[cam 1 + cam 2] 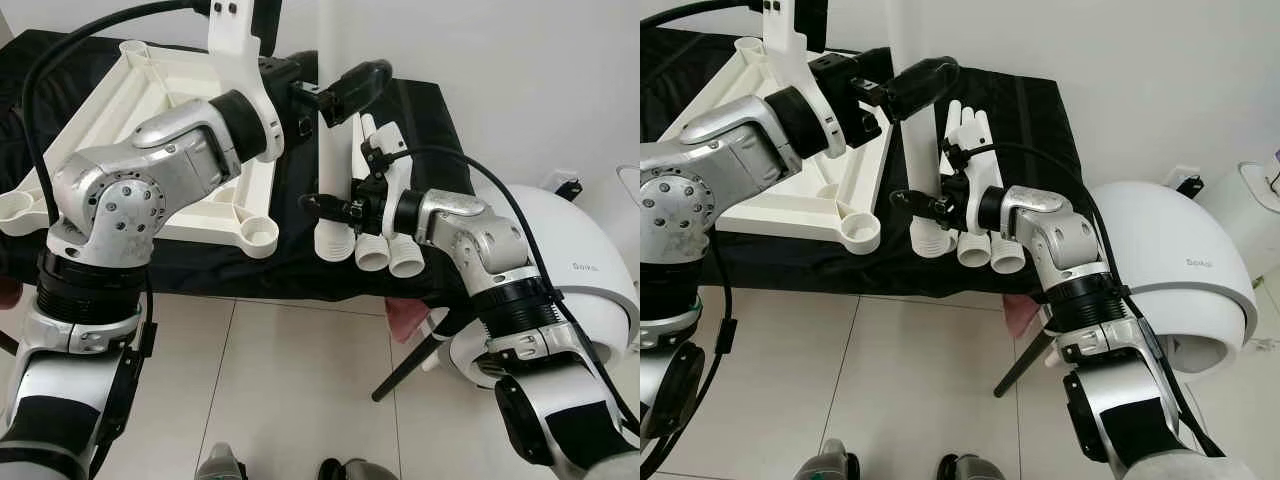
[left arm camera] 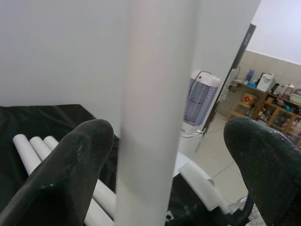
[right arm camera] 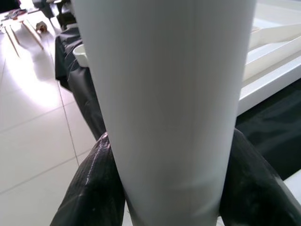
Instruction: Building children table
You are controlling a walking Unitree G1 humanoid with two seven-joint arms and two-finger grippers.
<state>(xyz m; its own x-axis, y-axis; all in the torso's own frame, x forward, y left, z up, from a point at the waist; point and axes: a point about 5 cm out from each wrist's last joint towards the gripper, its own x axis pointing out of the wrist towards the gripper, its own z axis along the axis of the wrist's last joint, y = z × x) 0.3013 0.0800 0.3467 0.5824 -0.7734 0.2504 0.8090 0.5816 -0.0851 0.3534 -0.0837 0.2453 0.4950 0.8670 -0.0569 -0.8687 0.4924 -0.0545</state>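
Far left, white tabletop (image 1: 150,110) lies upside down on the black cloth (image 1: 420,120), w/ round leg sockets at its corners. Left gripper (image 1: 335,95) reaches in over it, fingers spread wide around the upper part of an upright white table leg (image 1: 923,170), not pinching it afaict. Right gripper (image 1: 912,203) is lower on the same leg, fingers clamped snug on both sides near the threaded end. Just right of that, more spare legs (image 1: 385,245) lie side by side on the cloth. Far right, a white dome-shaped appliance (image 1: 1180,270) sits on the tile floor (image 1: 290,390).
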